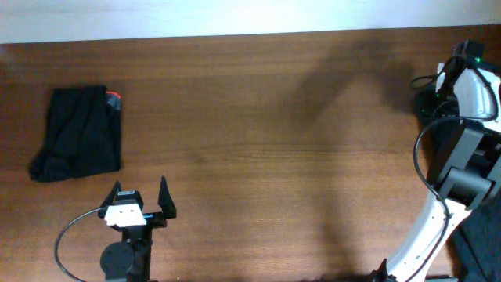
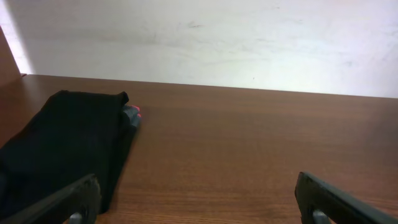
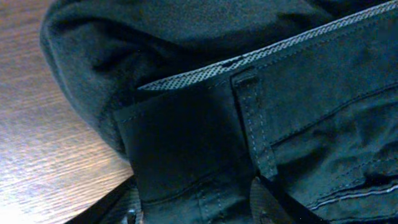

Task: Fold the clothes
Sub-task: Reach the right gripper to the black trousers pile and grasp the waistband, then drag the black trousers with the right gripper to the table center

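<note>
One of the clothes, a folded black garment [image 1: 78,135] with a small red tag [image 1: 114,99], lies at the table's far left. The left wrist view shows this garment [image 2: 62,143] ahead and to the left. My left gripper [image 1: 141,200] sits just below and right of it, open and empty [image 2: 199,210]. The right wrist view is filled by dark clothes [image 3: 298,112] with a pale dotted waistband strip [image 3: 249,62] and a belt loop [image 3: 255,118]. My right gripper [image 3: 198,208] is open, and a fold of the waistband lies between its fingers [image 3: 273,205].
The white right arm [image 1: 462,172] reaches over the table's right side, where more dark fabric [image 1: 479,244] shows. Its gripper is partly visible in the overhead view. A pale wall [image 2: 249,37] runs behind the brown wooden table [image 1: 274,157].
</note>
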Robot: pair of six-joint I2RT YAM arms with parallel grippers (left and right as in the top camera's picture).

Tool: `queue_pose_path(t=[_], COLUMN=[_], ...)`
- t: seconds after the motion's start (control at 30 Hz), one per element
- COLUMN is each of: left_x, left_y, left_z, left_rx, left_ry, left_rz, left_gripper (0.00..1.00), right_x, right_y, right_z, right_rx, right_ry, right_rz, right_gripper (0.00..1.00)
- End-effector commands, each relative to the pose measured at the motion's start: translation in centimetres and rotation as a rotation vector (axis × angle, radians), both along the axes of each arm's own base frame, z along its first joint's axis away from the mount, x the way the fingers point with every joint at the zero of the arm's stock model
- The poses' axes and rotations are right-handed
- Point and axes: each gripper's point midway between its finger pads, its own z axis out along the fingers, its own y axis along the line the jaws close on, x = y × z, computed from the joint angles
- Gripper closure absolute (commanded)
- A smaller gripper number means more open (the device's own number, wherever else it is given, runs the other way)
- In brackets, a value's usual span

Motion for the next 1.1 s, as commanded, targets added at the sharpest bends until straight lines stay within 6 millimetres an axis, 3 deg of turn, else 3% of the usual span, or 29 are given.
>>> queue_pose_path(t=[0.0,0.17,0.23,0.43,0.53,0.6,0.63,0.7,0.73,0.9,1.07], left_x=[0.0,0.0,0.0,0.0,0.0,0.0,0.0,0.0,0.0,0.0,0.0], left_y=[0.0,0.0,0.0,0.0,0.0,0.0,0.0,0.0,0.0,0.0,0.0], left_z=[-0.1,-0.1,-0.1,-0.1,-0.1,-0.1,-0.1,-0.1,-0.1,-0.1,-0.1], left_rx=[-0.001,-0.001,-0.001,-0.001,-0.001,-0.001,-0.001,-0.001,-0.001,-0.001,-0.001], left_ry=[-0.004,-0.004,-0.004,-0.004,-0.004,-0.004,-0.004,-0.004,-0.004,-0.004,-0.004], left_rz=[0.002,0.002,0.002,0.002,0.002,0.002,0.002,0.002,0.002,0.002,0.002], left_gripper=[0.0,0.01,0.01,0.0,0.01,0.01,0.0,0.0,0.01,0.01,0.01], right_x=[0.1,0.1,0.1,0.0,0.0,0.0,0.0,0.0,0.0,0.6,2.0], right_y=[-0.6,-0.6,-0.6,0.0,0.0,0.0,0.0,0.0,0.0,-0.2,0.8], right_z=[-0.1,-0.1,-0.4,-1.2,-1.3,-1.3,-1.3,-1.3,-1.2,0.3,4.7], right_rx=[-0.013,-0.012,-0.01,0.022,0.021,0.021,0.022,0.022,0.022,0.012,0.061], right_ry=[-0.001,-0.001,0.004,0.01,0.011,0.011,0.011,0.011,0.01,-0.03,-0.123], right_rz=[-0.015,-0.015,-0.015,-0.01,-0.01,-0.01,-0.01,-0.01,-0.01,-0.043,-0.037], right_gripper=[0.42,0.41,0.36,0.37,0.43,0.53,0.59,0.91,0.96,0.96,0.96])
